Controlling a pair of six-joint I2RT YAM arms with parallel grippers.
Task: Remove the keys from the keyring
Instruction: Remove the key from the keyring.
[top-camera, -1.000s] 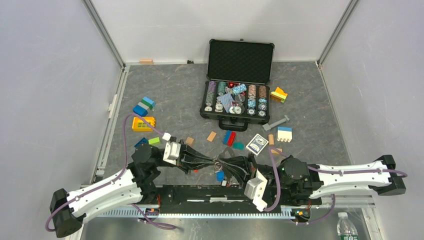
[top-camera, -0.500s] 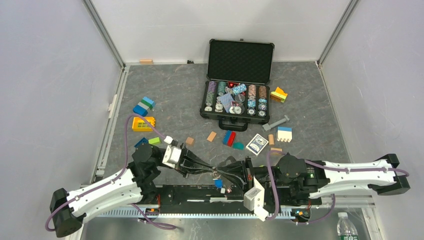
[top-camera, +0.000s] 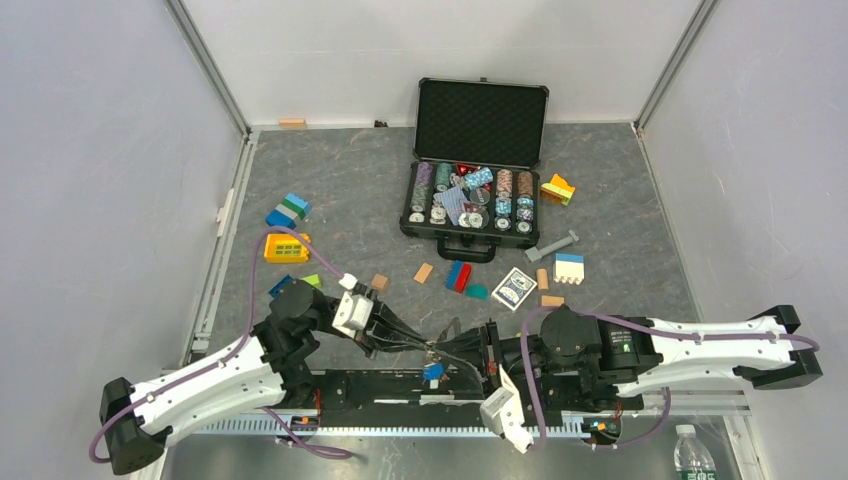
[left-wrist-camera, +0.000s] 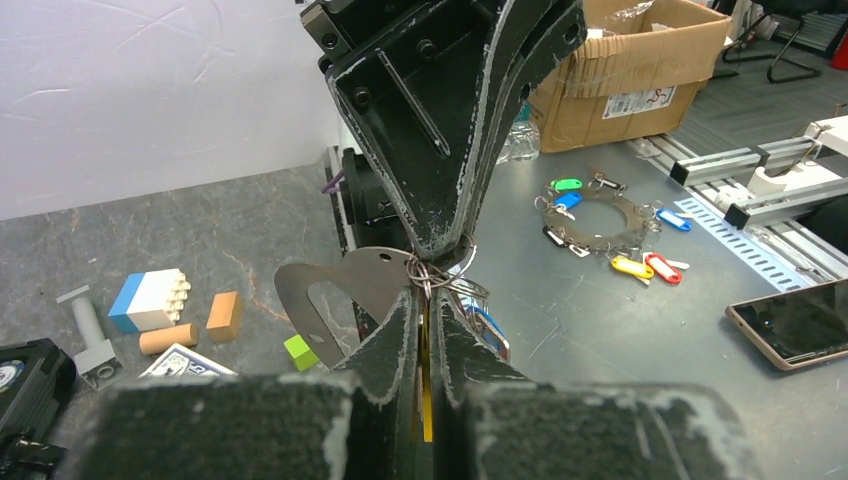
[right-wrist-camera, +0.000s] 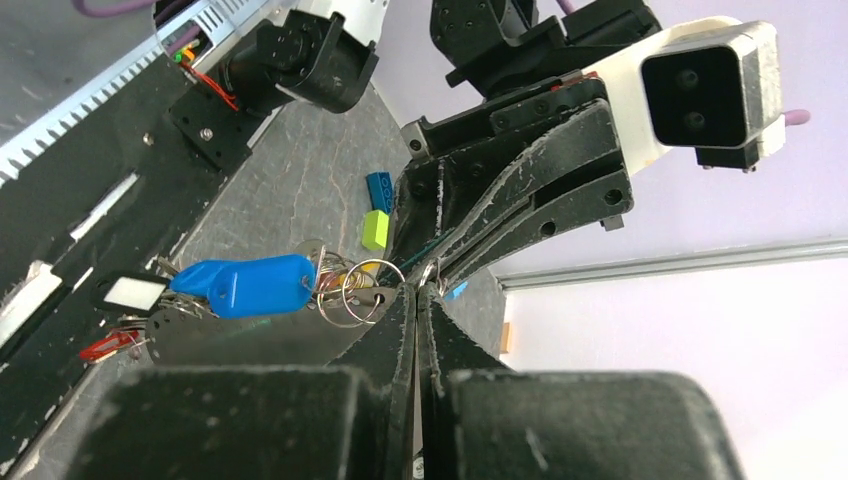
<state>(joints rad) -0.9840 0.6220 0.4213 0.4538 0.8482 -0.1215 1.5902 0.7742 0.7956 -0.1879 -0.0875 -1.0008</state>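
at the near edge, left gripper (left-wrist-camera: 424, 300) and right gripper (right-wrist-camera: 417, 292) pinch the keyring (right-wrist-camera: 350, 293); only wrist views resolve it.

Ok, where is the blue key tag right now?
From above, the blue key tag hangs at the near centre, just under the keyring gripped by both sets of jaws. In the right wrist view it lies left of that ring.

- One keyring (left-wrist-camera: 430, 272)
- One blue-tagged key (right-wrist-camera: 245, 285)
- One open chip case (top-camera: 481, 122), far
- One card box (top-camera: 516, 288)
- One water bottle (top-camera: 692, 452), near right
- Five tan wooden blocks (top-camera: 424, 272)
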